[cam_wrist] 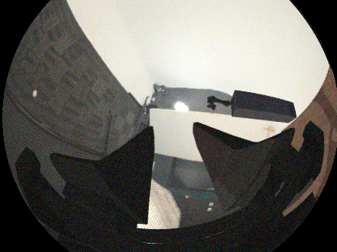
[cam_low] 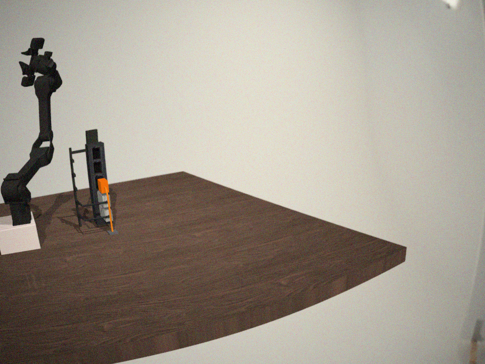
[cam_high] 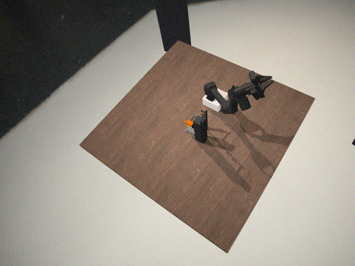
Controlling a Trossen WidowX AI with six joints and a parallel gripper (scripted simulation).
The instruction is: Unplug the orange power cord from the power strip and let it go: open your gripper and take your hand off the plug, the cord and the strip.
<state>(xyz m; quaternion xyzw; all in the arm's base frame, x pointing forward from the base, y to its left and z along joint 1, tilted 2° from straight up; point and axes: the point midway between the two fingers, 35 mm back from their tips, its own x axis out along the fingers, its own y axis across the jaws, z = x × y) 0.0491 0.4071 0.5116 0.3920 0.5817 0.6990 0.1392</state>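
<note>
The orange plug (cam_high: 189, 123) (cam_low: 103, 185) sits against the socket face of the upright black power strip (cam_high: 200, 131) (cam_low: 90, 165), below two empty sockets. Its orange cord (cam_low: 109, 210) runs down to a small grey plate (cam_low: 112, 232) on the table. My gripper (cam_high: 272, 79) (cam_low: 21, 57) (cam_wrist: 173, 129) is high in the air, well away from the plug, cord and strip, and points away from them. Its fingers stand partly apart with nothing between them. The wrist view shows neither plug nor strip between the fingertips. How deep the plug sits is too small to tell.
Light grey plugs (cam_high: 190, 129) (cam_low: 103, 202) sit on the strip below the orange one. A thin black rack (cam_low: 74, 185) stands beside the strip, on the arm's side. The arm's white base (cam_high: 211, 103) (cam_low: 19, 238) is close by on the wooden table (cam_high: 133, 129) (cam_low: 242, 258).
</note>
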